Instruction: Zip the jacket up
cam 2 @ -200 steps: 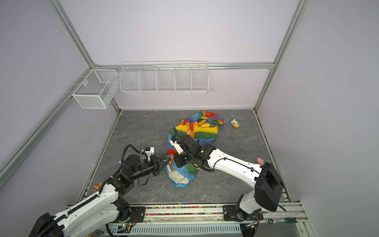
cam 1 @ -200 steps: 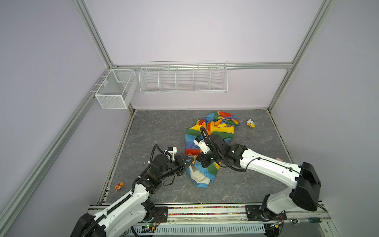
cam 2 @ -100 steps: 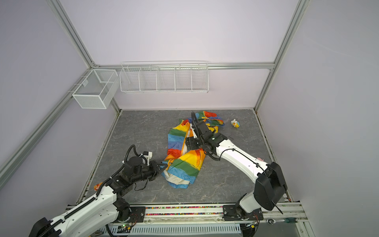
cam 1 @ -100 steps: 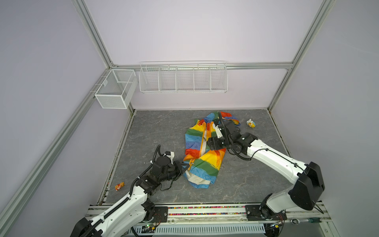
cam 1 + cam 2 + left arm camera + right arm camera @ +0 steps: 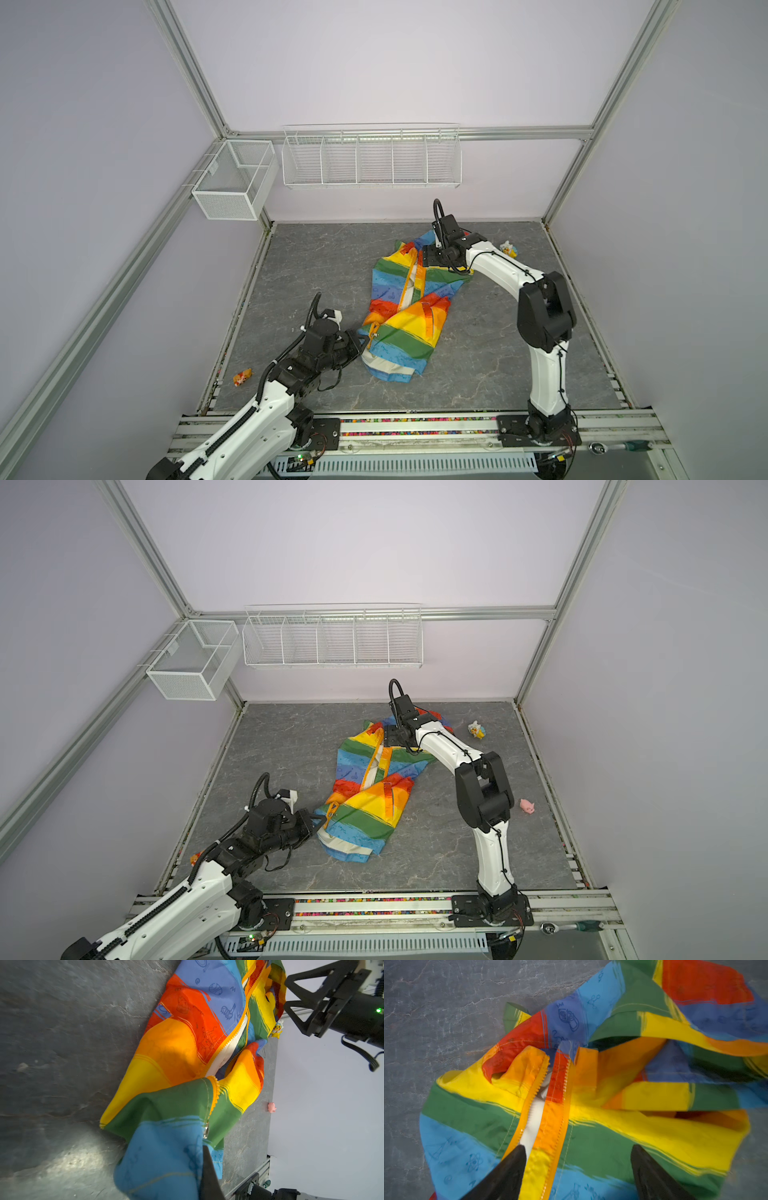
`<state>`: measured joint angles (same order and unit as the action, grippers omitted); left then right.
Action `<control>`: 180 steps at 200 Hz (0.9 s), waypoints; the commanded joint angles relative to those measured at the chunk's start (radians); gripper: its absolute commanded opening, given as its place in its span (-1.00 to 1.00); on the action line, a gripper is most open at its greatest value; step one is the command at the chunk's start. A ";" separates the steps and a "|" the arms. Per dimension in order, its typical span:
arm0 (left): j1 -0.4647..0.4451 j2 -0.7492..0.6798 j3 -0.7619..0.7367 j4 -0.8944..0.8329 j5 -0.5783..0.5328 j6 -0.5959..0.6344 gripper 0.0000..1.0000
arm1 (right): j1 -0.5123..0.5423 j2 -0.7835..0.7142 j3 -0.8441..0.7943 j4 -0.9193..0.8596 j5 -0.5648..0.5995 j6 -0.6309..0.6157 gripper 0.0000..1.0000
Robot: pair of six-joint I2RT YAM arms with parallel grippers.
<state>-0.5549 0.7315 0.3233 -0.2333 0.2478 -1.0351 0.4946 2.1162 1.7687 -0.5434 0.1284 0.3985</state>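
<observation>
Right gripper [image 5: 578,1148], jaws now apart, has just released the jacket [image 5: 409,320], pulled straight mid-frame; your left gripper [image 5: 360,341] stays clamped on its hem. Zipper [image 5: 528,1105], still open, now lies ready for closing.

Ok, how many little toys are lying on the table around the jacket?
3. A white-and-yellow toy at the back right, a pink toy beside the right arm, an orange toy at the left edge of the table. The jacket may hide more.
</observation>
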 commanded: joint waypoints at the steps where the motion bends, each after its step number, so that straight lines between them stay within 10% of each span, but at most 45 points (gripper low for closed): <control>1: 0.032 -0.009 0.017 -0.030 0.023 0.038 -1.00 | 0.004 0.069 0.112 0.000 -0.024 0.013 0.68; 103: 0.065 0.055 -0.013 0.050 0.078 0.021 -1.00 | -0.003 0.444 0.559 -0.146 -0.063 0.017 0.77; 180: 0.120 0.000 -0.020 -0.001 0.089 0.036 -1.00 | -0.012 0.485 0.572 -0.131 -0.136 0.058 -0.40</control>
<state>-0.4564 0.7692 0.3149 -0.2111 0.3332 -1.0218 0.4904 2.5870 2.3249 -0.6579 0.0246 0.4431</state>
